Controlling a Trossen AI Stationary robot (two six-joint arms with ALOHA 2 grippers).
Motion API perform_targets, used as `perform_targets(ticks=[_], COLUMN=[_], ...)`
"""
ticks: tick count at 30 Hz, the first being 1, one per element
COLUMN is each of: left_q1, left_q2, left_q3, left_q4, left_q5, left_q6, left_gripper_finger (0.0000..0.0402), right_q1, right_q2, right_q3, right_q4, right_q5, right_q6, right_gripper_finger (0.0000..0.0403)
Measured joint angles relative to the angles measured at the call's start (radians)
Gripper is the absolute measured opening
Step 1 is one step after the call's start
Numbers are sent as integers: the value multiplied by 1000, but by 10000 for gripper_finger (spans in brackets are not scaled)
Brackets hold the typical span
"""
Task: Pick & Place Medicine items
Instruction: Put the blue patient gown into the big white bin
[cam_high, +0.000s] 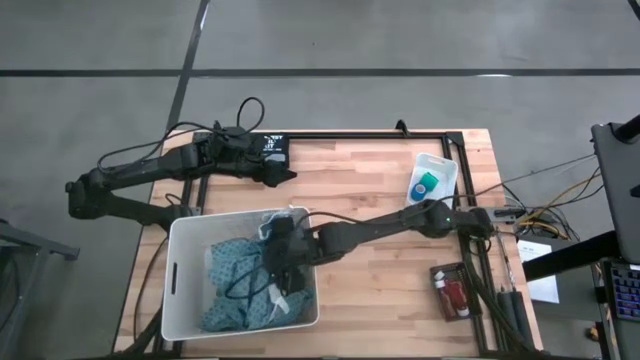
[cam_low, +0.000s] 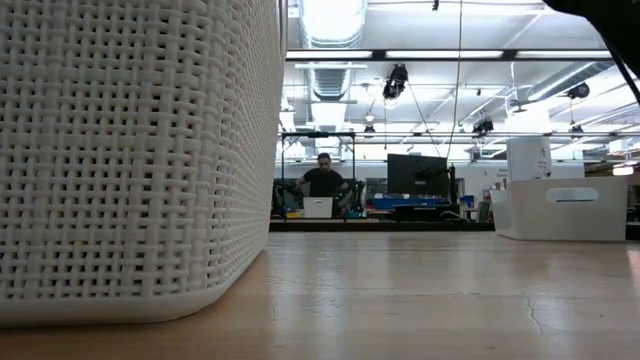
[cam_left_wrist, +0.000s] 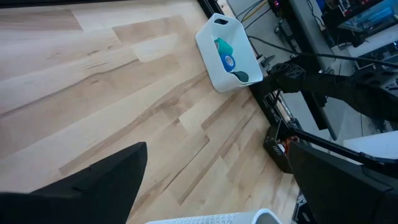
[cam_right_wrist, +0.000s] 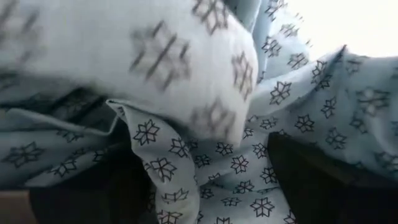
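Your right gripper (cam_high: 278, 262) is down inside the white woven-plastic basket (cam_high: 180, 275) at the table's near left, jaws spread fairly wide, both dark fingers pressed into the crumpled blue-grey cloths (cam_right_wrist: 236, 155) with a star print; the fabric bunches between the fingers, but you can't tell whether any of it is pinched. The basket wall shows a tight lattice weave (cam_low: 130, 150). Your left gripper (cam_high: 280, 172) waits at the table's far edge, jaws wide, holding nothing. On the pale butcher-block table (cam_high: 370, 290), a small white rounded tray (cam_left_wrist: 211, 62) at far right holds the teal roll (cam_left_wrist: 222, 47) and the blue round piece (cam_left_wrist: 229, 61), touching each other. The red bottles (cam_high: 452, 296) with white caps lie in a dark tray (cam_high: 440, 272) at the near right edge; their count is too small to tell.
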Motion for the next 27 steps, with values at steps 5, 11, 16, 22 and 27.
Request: perform_targets(ticks=[5,11,16,22,27], left_q1=[0,0,0,0,0], left_q2=[0,0,0,0,0], left_q3=[0,0,0,0,0], left_q4=[0,0,0,0,0], left_q5=[0,0,0,0,0], left_q6=[0,0,0,-1,-3], left_gripper_finger=[393,393,393,393,393], right_q1=[-4,-4,-4,-3,0], right_q2=[0,0,-1,-8,-65], right_q3=[-40,-81,-93,-96,-96], right_q4=[5,23,29,61,91], right_q5=[0,-1,-5,-1,28], right_q6=[28,31,48,40,26], right_gripper_finger=[302,306,304,303,309])
